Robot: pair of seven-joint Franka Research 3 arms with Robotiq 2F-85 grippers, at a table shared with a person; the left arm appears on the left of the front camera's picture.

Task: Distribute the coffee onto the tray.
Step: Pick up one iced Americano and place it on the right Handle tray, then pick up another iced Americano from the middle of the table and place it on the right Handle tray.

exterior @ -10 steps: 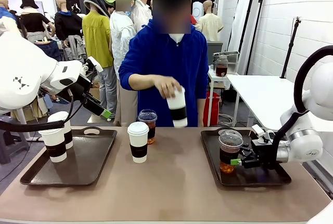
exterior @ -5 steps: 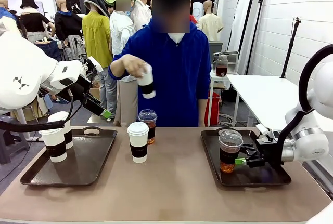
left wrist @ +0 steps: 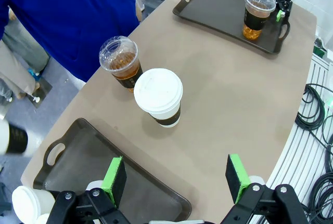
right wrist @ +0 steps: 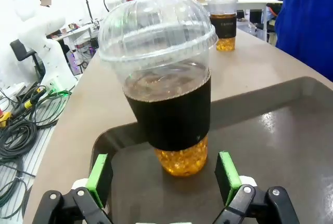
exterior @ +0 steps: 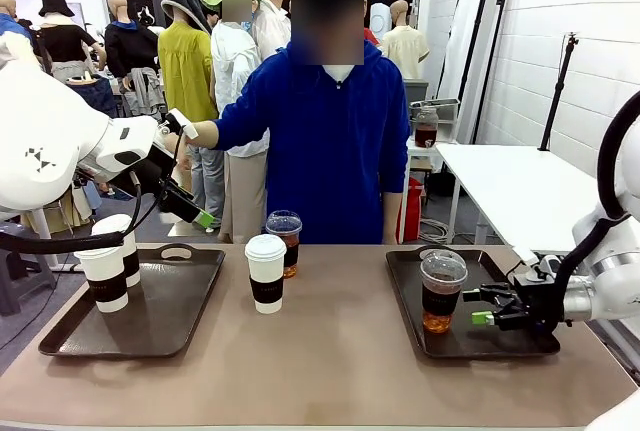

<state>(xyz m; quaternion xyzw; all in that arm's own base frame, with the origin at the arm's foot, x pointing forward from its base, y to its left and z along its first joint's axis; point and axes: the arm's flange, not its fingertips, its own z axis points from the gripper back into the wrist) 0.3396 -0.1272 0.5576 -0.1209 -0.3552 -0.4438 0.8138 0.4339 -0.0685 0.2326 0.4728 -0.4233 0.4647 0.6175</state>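
Right pincer (exterior: 478, 307) spread wide, empty. Since 1 second ago it has backed off the dome cup (exterior: 442, 291), which stands alone in the left half of the right tray (exterior: 500, 349), so that placement looks done. Left pincer (left wrist: 175, 180) open, empty, raised over the left tray (exterior: 170, 331), with 2 sleeved white cups (exterior: 105, 276) along its left edge. The person's hand (exterior: 177, 137) has swung across past the left pincer, carrying a white cup. Mid-bench, 1 lone white cup (exterior: 266, 273) and 1 amber cup (exterior: 284, 239) wait.
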